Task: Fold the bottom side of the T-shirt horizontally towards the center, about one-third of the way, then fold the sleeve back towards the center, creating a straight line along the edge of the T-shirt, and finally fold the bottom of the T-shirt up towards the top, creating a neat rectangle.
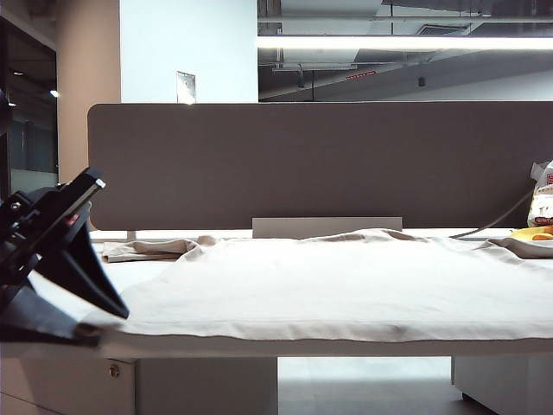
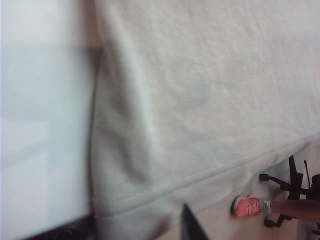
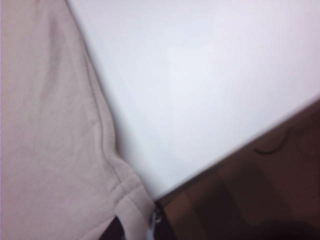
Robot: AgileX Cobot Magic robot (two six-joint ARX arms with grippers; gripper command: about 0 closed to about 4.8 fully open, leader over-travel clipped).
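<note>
Left tool (image 1: 86, 328) at T-shirt (image 1: 346, 285) hem corner | right tool unseen

No words or numbers can be read here. The bag (image 1: 542, 194) at 3 o'clock has print too small to read.

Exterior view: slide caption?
Beige T-shirt spread flat on the table, left pincer at its near hem corner.

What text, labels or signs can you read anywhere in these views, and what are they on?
None can be read.
Paper sheet on the back wall: print too small.
Red ceiling sign: blurred.
White bag at the far right table edge: red marking, unreadable.
T-shirt: plain, no print in any view.
</note>
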